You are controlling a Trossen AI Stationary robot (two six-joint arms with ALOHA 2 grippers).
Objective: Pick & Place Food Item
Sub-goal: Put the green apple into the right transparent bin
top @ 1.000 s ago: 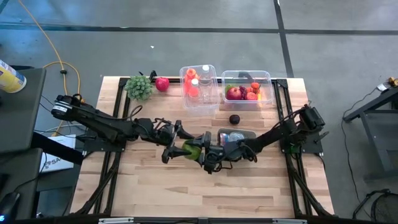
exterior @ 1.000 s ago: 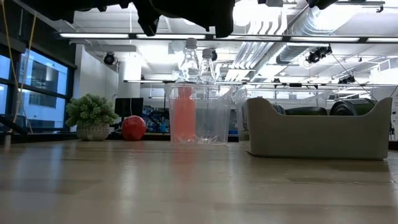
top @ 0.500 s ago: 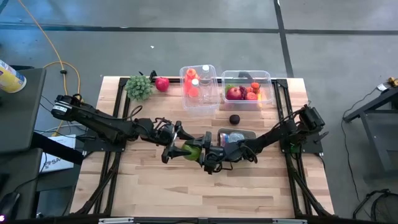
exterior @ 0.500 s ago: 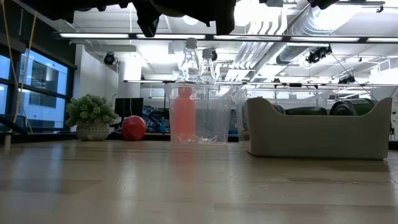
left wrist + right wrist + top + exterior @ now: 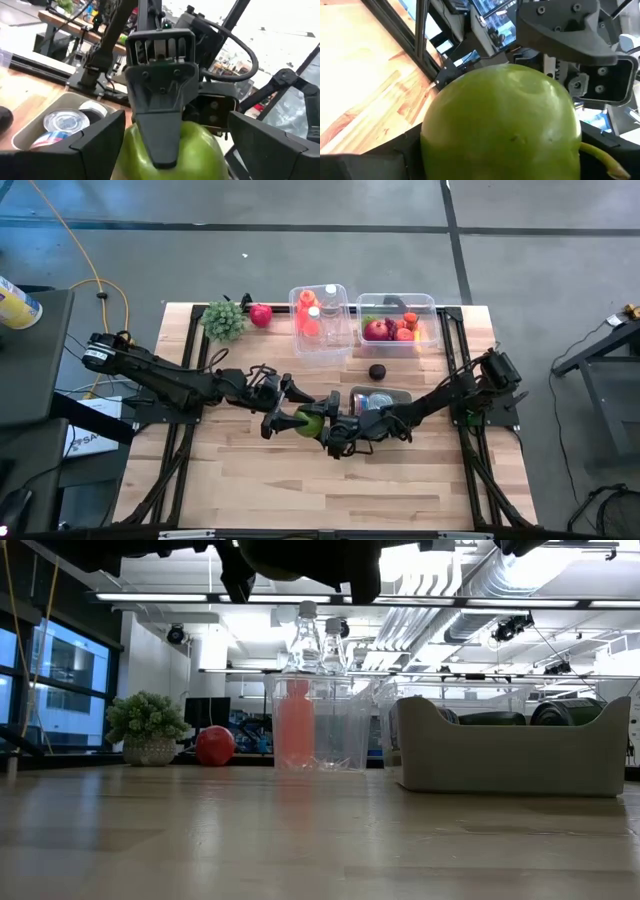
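A green apple [image 5: 308, 421] hangs in the air over the middle of the table, between my two grippers. My left gripper [image 5: 290, 416] reaches in level from the table's left. It is open, and in the left wrist view its fingers [image 5: 100, 142] stand on either side of the apple [image 5: 200, 155]. My right gripper [image 5: 326, 428] comes from the table's right and is shut on the apple [image 5: 505, 125]. In the low view both grippers [image 5: 300, 562] show only as dark shapes at the upper edge. My left gripper has one finger [image 5: 112, 137] close against the apple's side, and I cannot tell whether it touches. A gap shows at the other finger [image 5: 270, 145]. My right gripper pinches the apple between its two fingers, one of them lying over the apple's upper side [image 5: 157, 142]. The fingers come level from the table's right. The apple is lifted clear of the table, its stem [image 5: 600, 156] pointing sideways.
A grey bin [image 5: 352, 394] holding cans sits just right of the grippers. At the far edge stand a clear box of bottles [image 5: 296, 345] and a clear box of fruit [image 5: 430, 302]. A dark fruit [image 5: 377, 371], a red fruit [image 5: 261, 314] and a small plant [image 5: 224, 319] rest on the table.
Both hands have stayed where they were, and the apple hangs at the same spot. My left gripper has rolled a little about its own pointing line.
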